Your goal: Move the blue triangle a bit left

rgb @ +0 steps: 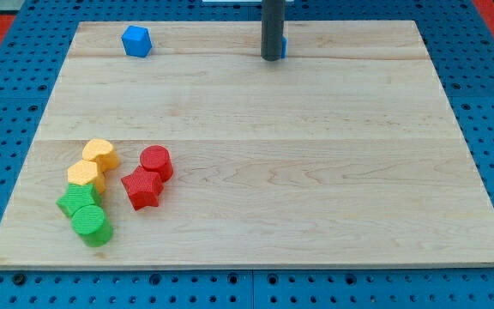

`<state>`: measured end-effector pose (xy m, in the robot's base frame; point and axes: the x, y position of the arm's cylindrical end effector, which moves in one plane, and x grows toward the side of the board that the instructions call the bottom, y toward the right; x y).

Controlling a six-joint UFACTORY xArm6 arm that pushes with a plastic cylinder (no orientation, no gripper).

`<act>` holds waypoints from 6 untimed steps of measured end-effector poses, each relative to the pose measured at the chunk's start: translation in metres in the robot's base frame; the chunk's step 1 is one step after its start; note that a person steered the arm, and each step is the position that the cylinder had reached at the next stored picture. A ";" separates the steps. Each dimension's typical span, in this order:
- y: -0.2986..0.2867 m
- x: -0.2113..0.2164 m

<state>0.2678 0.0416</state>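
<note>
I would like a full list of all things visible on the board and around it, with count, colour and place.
wooden board: 1, light wood, fills most of the view
blue cube: 1, blue, top left of the board
blue triangle: 1, blue, top centre, mostly hidden behind the rod
yellow blocks: 2, yellow, lower left
red cylinder: 1, red, lower left
red star: 1, red, touching the red cylinder
green blocks: 2, green, below the yellow ones
perforated base: 1, blue, around the board
my tip: 1, dark rod, directly in front of the blue triangle

The board is pale, smooth-grained wood (matt), and the red cylinder looks ridged plastic.
</note>
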 end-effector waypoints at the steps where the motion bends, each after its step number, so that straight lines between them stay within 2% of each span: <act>1: 0.019 -0.002; 3: 0.046 -0.008; 4: 0.057 -0.034; 6: 0.002 -0.051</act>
